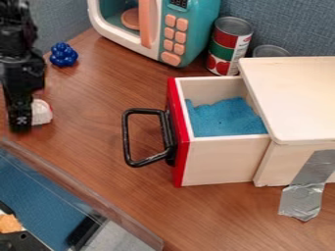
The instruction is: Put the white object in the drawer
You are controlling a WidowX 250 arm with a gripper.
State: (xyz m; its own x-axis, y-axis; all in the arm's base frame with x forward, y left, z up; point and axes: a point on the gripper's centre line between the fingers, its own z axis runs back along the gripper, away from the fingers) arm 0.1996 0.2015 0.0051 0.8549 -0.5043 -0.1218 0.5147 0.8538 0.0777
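Hanging at the left of your camera view, the black gripper [21, 122] partly hides the white object [42, 112], and you can't tell whether the pincer is open, closed or gripping it. Well to the right of both, you have the drawer [219, 164] pulled out of its wooden box [301, 100], with blue material [226, 117] inside.

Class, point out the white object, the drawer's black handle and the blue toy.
White object [42, 112]: camera view, on its exposed side.
Black handle [126, 138]: camera view, on its outer bar.
Blue toy [63, 54]: camera view, on its middle.
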